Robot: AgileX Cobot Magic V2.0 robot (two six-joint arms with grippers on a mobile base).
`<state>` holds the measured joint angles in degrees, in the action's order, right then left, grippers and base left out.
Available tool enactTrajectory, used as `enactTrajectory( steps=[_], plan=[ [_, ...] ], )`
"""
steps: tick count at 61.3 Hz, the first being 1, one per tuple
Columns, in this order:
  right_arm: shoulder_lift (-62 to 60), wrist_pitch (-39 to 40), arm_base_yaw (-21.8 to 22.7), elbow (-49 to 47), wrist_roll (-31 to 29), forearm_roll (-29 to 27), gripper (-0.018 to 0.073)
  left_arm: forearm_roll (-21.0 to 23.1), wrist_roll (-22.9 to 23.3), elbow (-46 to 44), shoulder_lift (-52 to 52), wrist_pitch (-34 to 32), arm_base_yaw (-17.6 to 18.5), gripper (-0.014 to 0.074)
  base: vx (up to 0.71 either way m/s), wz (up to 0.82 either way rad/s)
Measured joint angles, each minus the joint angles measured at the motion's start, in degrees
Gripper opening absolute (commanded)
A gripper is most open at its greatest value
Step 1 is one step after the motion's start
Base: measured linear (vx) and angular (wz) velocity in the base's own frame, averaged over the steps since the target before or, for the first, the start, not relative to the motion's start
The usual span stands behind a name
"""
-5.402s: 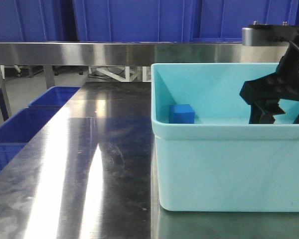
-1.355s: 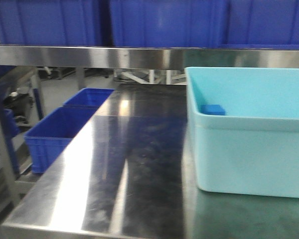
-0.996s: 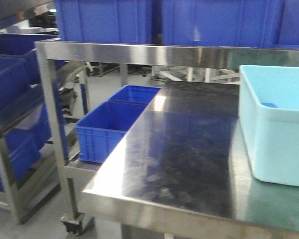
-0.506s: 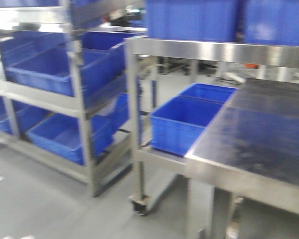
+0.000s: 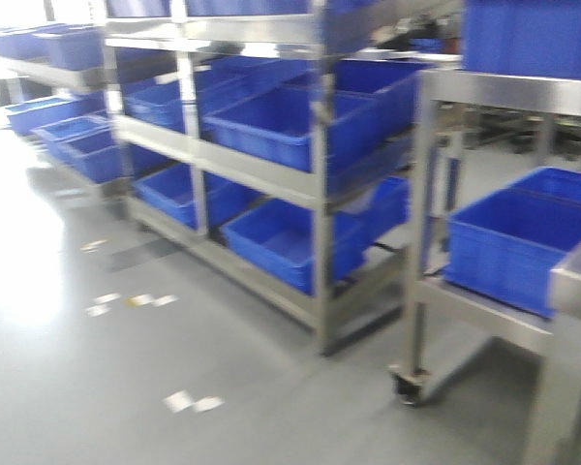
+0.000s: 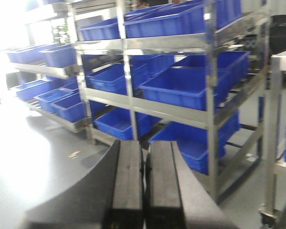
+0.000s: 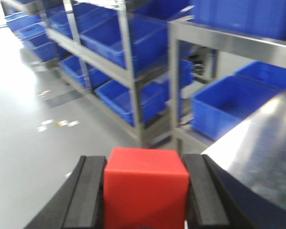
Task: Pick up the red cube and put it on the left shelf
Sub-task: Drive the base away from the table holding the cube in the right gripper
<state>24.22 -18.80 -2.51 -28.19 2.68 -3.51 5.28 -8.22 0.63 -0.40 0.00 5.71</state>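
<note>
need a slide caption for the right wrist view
Right gripper shut on the red cube, facing the stainless-steel left shelf loaded with blue crates.

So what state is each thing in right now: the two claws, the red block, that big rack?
right gripper: shut on the red cube.
red cube: clamped and level, not yet on any shelf.
left gripper: shut, holding nothing.
left shelf: tiers loaded with blue crates.
</note>
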Motion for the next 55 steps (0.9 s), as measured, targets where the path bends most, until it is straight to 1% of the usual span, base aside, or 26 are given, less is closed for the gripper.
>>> enactTrajectory(
  steps=[24,55],
  plan=[
    [0.0,-0.1,0.0,0.0,0.0,0.0,0.0053,0.0,0.0,0.0,0.0,0.0,0.0,0.0106,-0.21,0.61],
    [0.0,-0.1,0.0,0.0,0.0,0.0,0.0053,0.0,0.0,0.0,0.0,0.0,0.0,0.0106,-0.25,0.46]
  ],
)
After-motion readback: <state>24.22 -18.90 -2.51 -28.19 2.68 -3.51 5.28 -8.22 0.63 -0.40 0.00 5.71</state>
